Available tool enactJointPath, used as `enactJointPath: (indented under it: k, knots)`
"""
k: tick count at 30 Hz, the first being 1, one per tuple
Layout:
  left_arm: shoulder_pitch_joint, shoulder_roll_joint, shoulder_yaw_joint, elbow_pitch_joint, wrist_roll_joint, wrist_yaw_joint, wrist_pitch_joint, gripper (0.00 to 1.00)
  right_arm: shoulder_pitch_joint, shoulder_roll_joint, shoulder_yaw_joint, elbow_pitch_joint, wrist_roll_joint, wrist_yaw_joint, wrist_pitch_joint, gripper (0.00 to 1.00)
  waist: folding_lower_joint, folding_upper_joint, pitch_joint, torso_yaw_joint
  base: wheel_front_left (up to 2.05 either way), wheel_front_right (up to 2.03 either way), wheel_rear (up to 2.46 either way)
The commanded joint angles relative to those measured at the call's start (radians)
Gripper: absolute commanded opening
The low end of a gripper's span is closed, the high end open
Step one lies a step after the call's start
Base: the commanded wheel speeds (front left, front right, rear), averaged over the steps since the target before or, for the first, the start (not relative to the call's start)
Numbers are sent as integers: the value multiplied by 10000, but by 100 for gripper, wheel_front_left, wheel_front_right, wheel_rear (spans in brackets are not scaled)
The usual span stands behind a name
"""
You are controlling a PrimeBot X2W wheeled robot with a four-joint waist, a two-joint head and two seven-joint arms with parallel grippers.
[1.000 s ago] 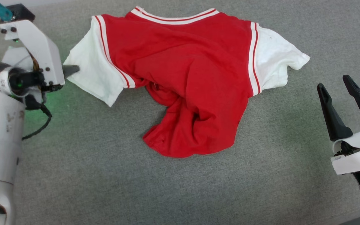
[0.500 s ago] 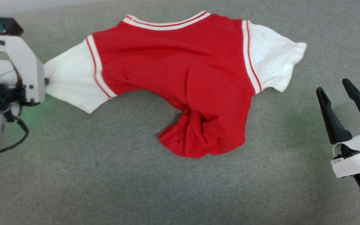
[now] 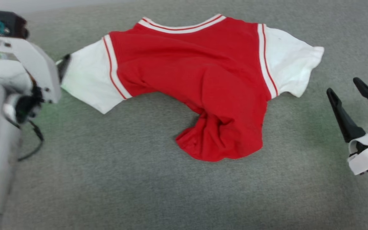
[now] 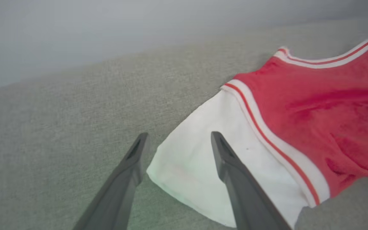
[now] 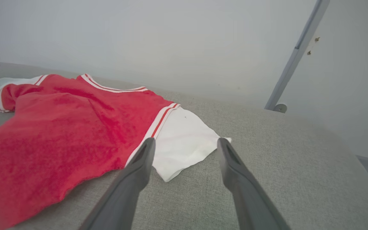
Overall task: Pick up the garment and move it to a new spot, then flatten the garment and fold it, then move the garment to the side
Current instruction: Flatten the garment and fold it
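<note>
Nearest the robot, bare grey woven fabric surface (image 3: 113, 191). Right gripper (image 3: 343, 85) low at the right side, its dark fingers spread wide with nothing held, near the garment but clear of it. Next out, the red jersey garment (image 3: 190, 80) with white short sleeves lies on the surface, plain red side up; its hem (image 3: 216, 143) is bunched into a rumpled lump on the near side. Body mostly spread, some folds. Right sleeve (image 3: 291, 64) lies flat. Left gripper (image 4: 178, 137) at the end of the left sleeve (image 3: 88, 83), fingers standing wide, sleeve edge lying between them, not pinched. Red-and-white striped collar (image 3: 182, 27) on the far side. Beyond, pale wall (image 5: 171, 38) and slanted grey metal post (image 5: 295, 54).
</note>
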Motion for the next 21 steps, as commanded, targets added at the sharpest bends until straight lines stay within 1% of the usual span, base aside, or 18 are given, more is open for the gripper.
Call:
enactJointPath:
  k: [1, 2, 6, 9, 13, 16, 18, 21]
  knots:
    - [569, -240, 88, -673, 164, 44, -1192, 100, -323, -323, 140, 97, 106, -16, 281, 100, 0, -1, -338, 519, 0, 0, 0]
    - [569, -240, 88, -673, 164, 44, -1192, 100, -323, -323, 140, 97, 106, -16, 281, 100, 0, -1, -338, 519, 0, 0, 0]
    - [1881, -641, 384, -1947, 203, 318, -3401, 100, -1121, -842, 523, 354, 754, -16, 1040, 100, 0, -1, -532, 1089, 0, 0, 0]
    - [2914, -960, 580, -2964, 301, 709, -4778, 100, -2048, -1415, 979, 758, 1220, -18, 1737, 100, 0, -1, -460, 1528, 0, 0, 0]
    - [4205, -1334, 451, -4006, 786, 1224, -6237, 100, -3362, -2144, 1800, 1476, 1979, -16, 2989, 100, 0, -1, -198, 2181, 0, 0, 0]
    - [4902, -1657, 273, -4511, 1028, 1465, -7045, 100, -4267, -2765, 2601, 1959, 2614, -16, 4373, 100, 0, -1, 42, 2637, 0, 0, 0]
    - [5296, -1799, 74, -4691, 1195, 1542, -7284, 100, -4828, -3106, 2880, 2402, 3078, -18, 5229, 100, 0, -1, 212, 2956, 0, 0, 0]
    - [5570, -2063, 34, -5034, 1306, 1737, -7550, 100, -5615, -3548, 3390, 2951, 3404, -18, 6323, 100, 0, -1, 536, 3404, 0, 0, 0]
